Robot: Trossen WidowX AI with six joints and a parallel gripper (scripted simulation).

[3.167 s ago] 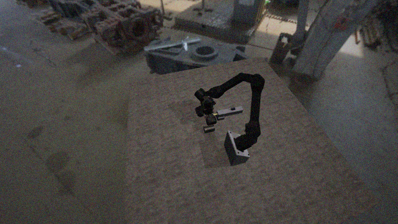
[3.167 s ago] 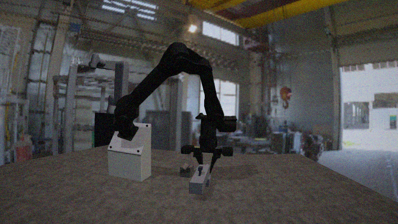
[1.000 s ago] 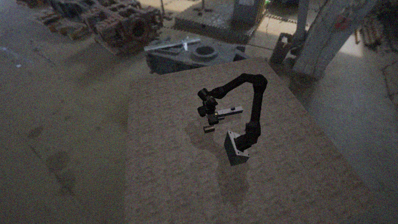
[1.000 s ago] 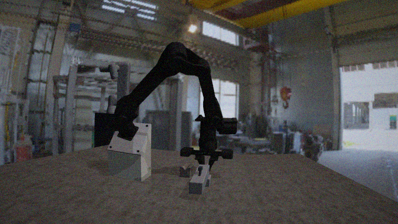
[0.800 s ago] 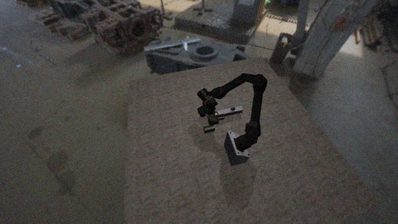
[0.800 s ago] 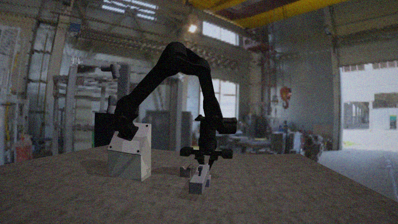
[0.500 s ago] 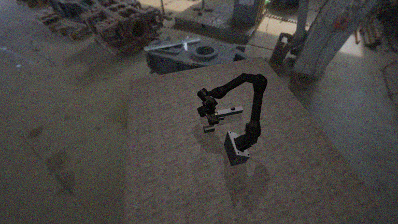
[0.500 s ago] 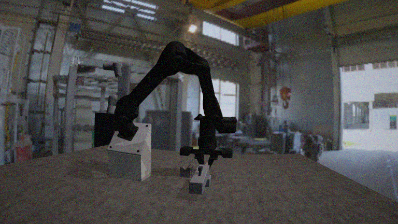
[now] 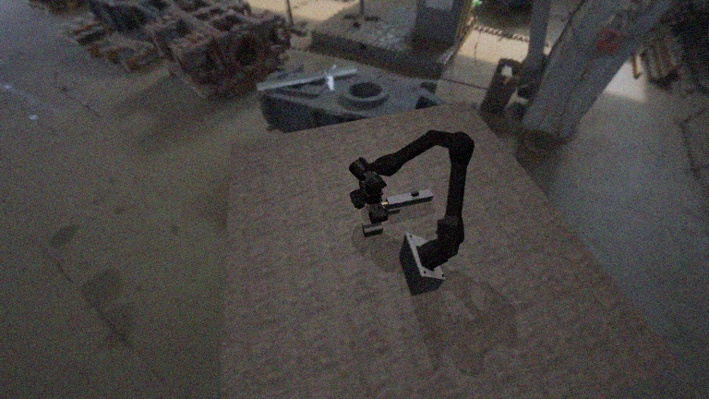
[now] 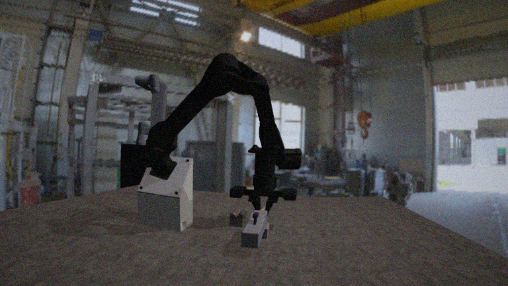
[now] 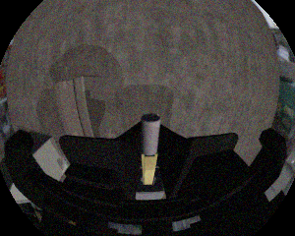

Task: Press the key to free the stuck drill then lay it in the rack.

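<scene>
A pale grey bar-shaped holder (image 9: 402, 199) (image 10: 249, 238) lies level above the table. The dark key (image 9: 414, 193) (image 10: 255, 216) stands out of its top. The drill has a grey cylindrical body and a yellow part (image 11: 148, 169) (image 9: 385, 203) at the holder's end. My gripper (image 11: 147, 125) (image 10: 262, 207) is shut on the drill, just off that end; its fingers hide part of the drill. Whether the drill's inner end is seated is hidden. The grey notched rack (image 9: 372, 230) (image 10: 235, 220) (image 11: 74, 105) stands beside the gripper, on the arm-base side.
The arm's pale box-shaped base (image 9: 413, 263) (image 10: 159, 210) stands on the brown table (image 9: 293, 269) (image 10: 318, 253), beyond the rack from the gripper. A small dark block (image 9: 392, 211) shows low beside the holder. The table's far edge lies behind the arm in the top view.
</scene>
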